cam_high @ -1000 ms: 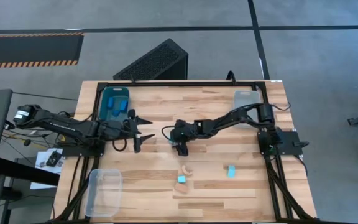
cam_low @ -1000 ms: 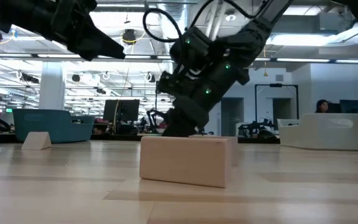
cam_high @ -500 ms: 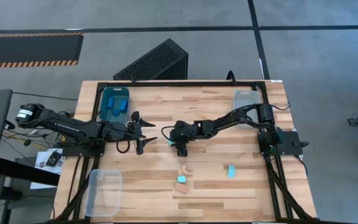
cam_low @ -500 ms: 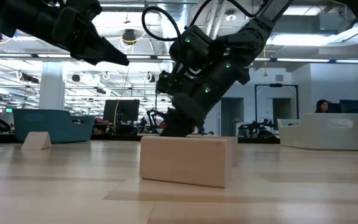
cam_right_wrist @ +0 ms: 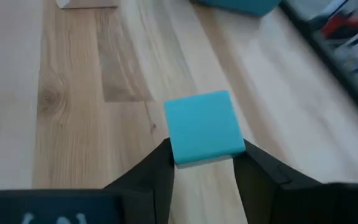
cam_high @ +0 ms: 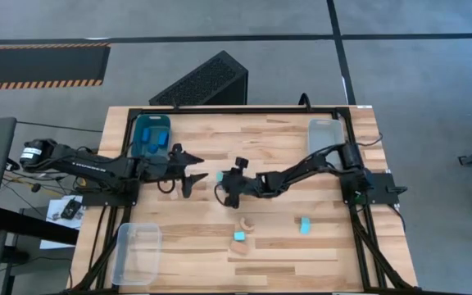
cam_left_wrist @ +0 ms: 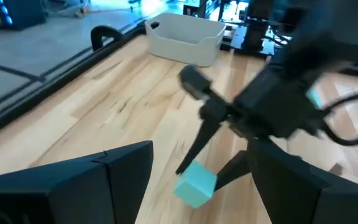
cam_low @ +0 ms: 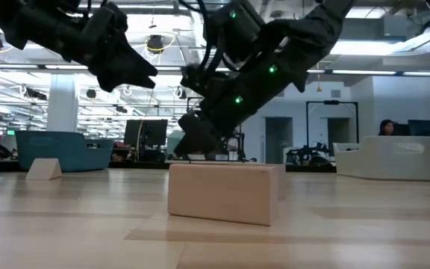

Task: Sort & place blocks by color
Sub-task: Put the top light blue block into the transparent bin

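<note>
bench [cam_high: 285, 139] of pale wood planks carries everything, ringed by a dark frame. my two dark arms reach in toward the middle from either side. a teal bin [cam_high: 150, 135] sits at the far left corner, a clear bin [cam_high: 138, 252] at the near left corner, and a light grey bin [cam_high: 326, 131] at the far right corner.

my right gripper [cam_high: 222, 182] hangs just above the bench near the centre, its fingers [cam_right_wrist: 148, 171] closed onto a light cyan block [cam_right_wrist: 204, 129], one finger pressing each side of it; the block is lifted clear of the wood. my left gripper [cam_high: 197, 172] faces it from just beside, fingers [cam_left_wrist: 73, 180] spread wide and holding nothing, with that same cyan block showing between them in the left wrist view.

nearer the front edge, a tan arch block [cam_high: 242, 223] lies next to a second cyan block [cam_high: 240, 236], which touches a long tan block [cam_low: 226, 193]. a third cyan block [cam_high: 304, 225] lies apart to the right of them. a small tan wedge [cam_low: 43, 169] stands in front of the teal bin in the low view.
</note>
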